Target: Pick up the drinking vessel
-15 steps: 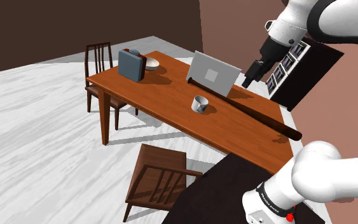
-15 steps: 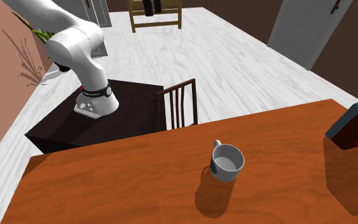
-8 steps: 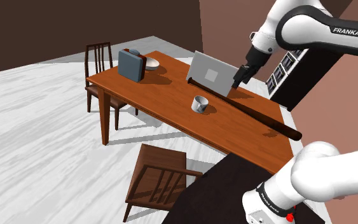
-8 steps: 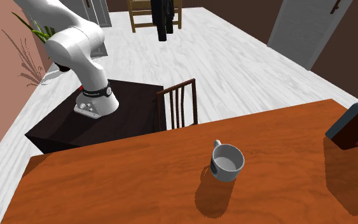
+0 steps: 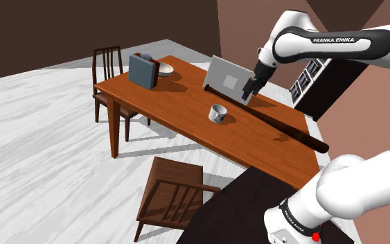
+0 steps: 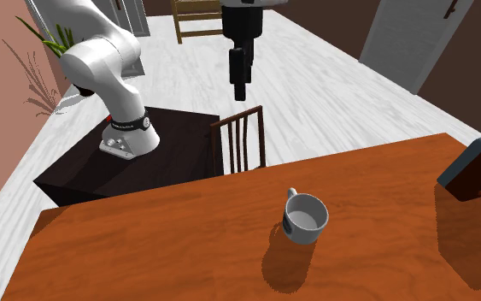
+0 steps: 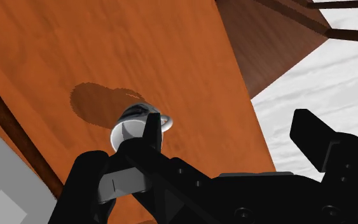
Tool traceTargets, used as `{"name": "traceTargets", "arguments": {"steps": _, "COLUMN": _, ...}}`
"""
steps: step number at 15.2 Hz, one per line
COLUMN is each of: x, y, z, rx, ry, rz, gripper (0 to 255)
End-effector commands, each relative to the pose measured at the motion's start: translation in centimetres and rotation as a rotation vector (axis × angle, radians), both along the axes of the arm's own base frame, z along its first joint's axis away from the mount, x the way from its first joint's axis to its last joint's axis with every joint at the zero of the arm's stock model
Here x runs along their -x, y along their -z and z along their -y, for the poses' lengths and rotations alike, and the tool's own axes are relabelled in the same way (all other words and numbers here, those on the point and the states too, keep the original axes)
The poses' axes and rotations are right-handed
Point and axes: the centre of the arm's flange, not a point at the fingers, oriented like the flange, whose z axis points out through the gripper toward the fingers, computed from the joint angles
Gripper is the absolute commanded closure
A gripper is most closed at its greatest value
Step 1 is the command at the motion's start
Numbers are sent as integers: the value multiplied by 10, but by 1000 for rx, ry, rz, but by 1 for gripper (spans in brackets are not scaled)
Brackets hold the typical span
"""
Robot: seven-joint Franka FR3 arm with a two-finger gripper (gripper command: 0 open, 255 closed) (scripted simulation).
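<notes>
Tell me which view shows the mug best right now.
The second exterior view: the mug sits close, upright, with open top and handle plain. The shoulder view shows it small and far off; in the wrist view the gripper partly covers it.

White mug (image 6: 305,217), black claw (image 6: 240,92), reddish-brown grained table (image 6: 144,248), blue case (image 5: 143,71), grey-streaked white floor (image 5: 41,138).

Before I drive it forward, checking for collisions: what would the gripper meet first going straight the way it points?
Probably the table, just beside the cup: the gripper aims slightly off the cup, though depth is unclear.
</notes>
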Motion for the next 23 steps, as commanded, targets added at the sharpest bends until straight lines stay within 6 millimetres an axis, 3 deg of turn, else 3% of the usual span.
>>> {"name": "traceTargets", "arguments": {"steps": 1, "x": -17, "y": 15, "z": 17, "rx": -7, "ry": -3, "rz": -6, "gripper": 0}}
{"name": "traceTargets", "arguments": {"steps": 23, "x": -187, "y": 210, "z": 176, "rx": -93, "ry": -26, "rz": -83, "gripper": 0}}
